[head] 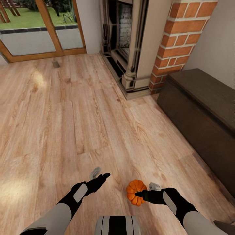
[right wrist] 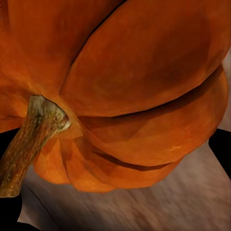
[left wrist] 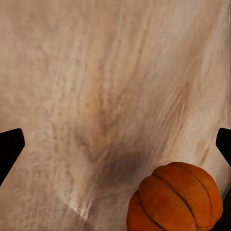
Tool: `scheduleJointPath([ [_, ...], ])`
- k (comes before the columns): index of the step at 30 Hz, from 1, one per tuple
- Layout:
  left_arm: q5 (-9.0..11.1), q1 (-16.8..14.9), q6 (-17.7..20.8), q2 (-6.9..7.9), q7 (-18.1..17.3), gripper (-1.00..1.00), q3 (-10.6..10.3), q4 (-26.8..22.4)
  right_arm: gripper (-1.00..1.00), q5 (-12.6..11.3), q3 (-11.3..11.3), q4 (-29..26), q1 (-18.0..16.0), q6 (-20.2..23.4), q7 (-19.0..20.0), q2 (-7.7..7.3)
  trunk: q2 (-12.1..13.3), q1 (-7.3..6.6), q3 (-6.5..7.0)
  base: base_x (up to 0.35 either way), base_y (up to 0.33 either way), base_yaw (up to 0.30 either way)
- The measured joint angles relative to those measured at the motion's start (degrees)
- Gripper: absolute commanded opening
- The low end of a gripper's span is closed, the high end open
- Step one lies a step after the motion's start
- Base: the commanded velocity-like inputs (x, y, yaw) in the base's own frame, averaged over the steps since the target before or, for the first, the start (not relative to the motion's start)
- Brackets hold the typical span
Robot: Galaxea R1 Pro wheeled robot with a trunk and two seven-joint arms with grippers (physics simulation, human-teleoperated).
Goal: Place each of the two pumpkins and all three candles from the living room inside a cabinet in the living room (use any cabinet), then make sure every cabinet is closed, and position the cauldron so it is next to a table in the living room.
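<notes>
A light plank floor [head: 65, 124] is spread across the head view, with a glazed wooden door [head: 42, 29] at the far side. An ornate fireplace [head: 125, 42] with a red brick column [head: 179, 42] is set against the right wall, and just this side of it the dark brown cabinet [head: 202, 111] is seen with its fronts shut; its near end is cut off by the frame edge.

Both arms are reached forward low over the floor. The left pincer [head: 103, 178] is pointed forward and inward; in its wrist view the two dark fingertips [left wrist: 10, 149] are stood wide apart with bare floor between them. The right pincer [head: 138, 195] is turned inward toward the left, and its tip is laid against the pumpkin [head: 136, 192]. Whether it is clamped on the pumpkin cannot be told: in the right wrist view the orange ribs and the stem [right wrist: 26, 144] are pressed so close that only dark finger edges are made out.

The pumpkin is placed between the two pincers, well short of the cabinet. A small candle [head: 55, 63] is stood far off near the door, too small for detail.
</notes>
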Motion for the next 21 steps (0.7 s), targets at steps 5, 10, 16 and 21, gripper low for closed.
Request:
scheduleJointPath([
  [5,-0.1,0.0,0.0,0.19,0.3,1.00,0.0,0.5,-1.00,0.0,0.0,-0.1,0.0,0.0,0.1,0.00,0.1,-0.13,1.11,0.000,0.000,0.000],
  [10,0.0,0.0,0.0,1.23,4.3,1.00,0.2,5.1,-1.00,0.0,0.0,-0.3,0.0,0.0,0.4,-0.02,0.1,-0.26,2.22,0.000,0.000,0.000],
  [16,-1.9,0.0,0.0,2.90,4.9,1.00,0.1,6.2,-1.00,0.2,0.0,-0.4,0.0,0.0,0.4,-0.03,0.2,-0.41,3.80,0.000,0.000,0.119],
  [21,-2.7,0.0,-0.1,5.64,4.9,1.00,0.0,10.1,-1.00,0.2,0.0,-0.4,0.0,0.0,0.5,-0.04,0.3,-0.54,5.23,0.000,0.000,0.206],
])
